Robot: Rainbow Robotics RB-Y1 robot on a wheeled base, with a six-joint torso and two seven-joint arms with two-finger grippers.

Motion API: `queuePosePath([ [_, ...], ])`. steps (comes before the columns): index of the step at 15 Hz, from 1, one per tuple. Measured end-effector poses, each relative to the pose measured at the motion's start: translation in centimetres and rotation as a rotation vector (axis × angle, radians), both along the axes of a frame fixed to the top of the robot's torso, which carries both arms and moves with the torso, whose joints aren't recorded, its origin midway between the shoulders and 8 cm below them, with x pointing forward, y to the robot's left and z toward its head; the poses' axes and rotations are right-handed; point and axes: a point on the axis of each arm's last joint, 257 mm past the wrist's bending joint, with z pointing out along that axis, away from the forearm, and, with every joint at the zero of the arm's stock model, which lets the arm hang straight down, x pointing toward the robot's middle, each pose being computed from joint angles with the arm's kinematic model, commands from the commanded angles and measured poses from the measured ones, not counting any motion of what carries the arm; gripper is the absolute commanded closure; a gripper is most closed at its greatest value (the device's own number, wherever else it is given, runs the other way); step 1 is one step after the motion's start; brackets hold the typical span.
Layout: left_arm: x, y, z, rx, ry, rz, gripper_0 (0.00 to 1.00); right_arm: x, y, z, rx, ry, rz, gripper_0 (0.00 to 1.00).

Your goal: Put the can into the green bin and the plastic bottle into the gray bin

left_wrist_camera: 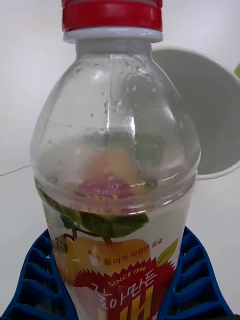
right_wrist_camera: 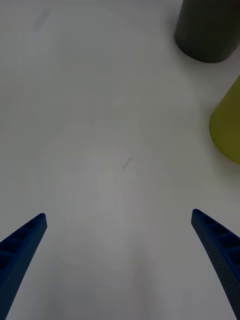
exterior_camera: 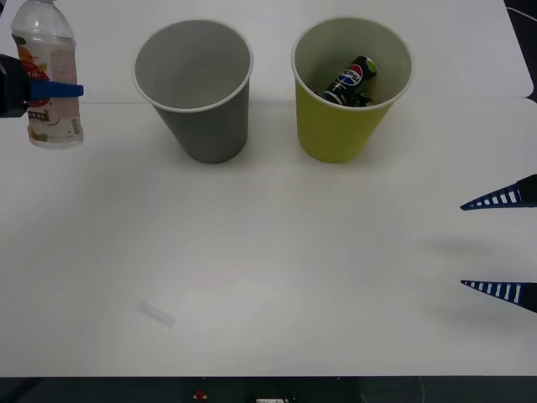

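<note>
While I hold the rig at this frame, my readout, biggest thing first:
Worktop point(exterior_camera: 277, 277): white, carrying both bins at its far side; I see a small pale strip point(exterior_camera: 157, 314) lying near its front left.
Gray bin point(exterior_camera: 195, 88): upright, left of the green one and just beside it, not touching; I see nothing inside it.
Green bin point(exterior_camera: 348, 88): upright.
Plastic bottle point(exterior_camera: 48, 71): upright at the far left, left of the gray bin, red cap point(left_wrist_camera: 112, 16) up, gray rim close behind it in my left wrist view.
Can point(exterior_camera: 352, 81): lying tilted inside the green bin, logo facing up.
Left end effector point(exterior_camera: 50, 89): clamped on the bottle's labelled lower body, blue fingers point(left_wrist_camera: 37, 280) on both sides.
Right end effector point(exterior_camera: 497, 243): spread wide, holding nothing, over bare worktop at the right edge, well apart from the bins.
</note>
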Motion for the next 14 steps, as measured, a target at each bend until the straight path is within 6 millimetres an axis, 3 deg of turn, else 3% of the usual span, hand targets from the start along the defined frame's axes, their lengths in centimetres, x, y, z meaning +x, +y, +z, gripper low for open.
queuePosePath([
  [9, 3.5, -8.2, 5.3, 0.063, -0.017, -0.169, 1.00, 0.0, 0.0, 0.0, 0.000, 0.000, 0.000, 0.00],
  [14, 5.9, -12.3, 6.1, 0.117, -0.003, -0.216, 1.00, 0.0, 0.0, 0.0, 0.000, 0.000, 0.000, 0.00],
])
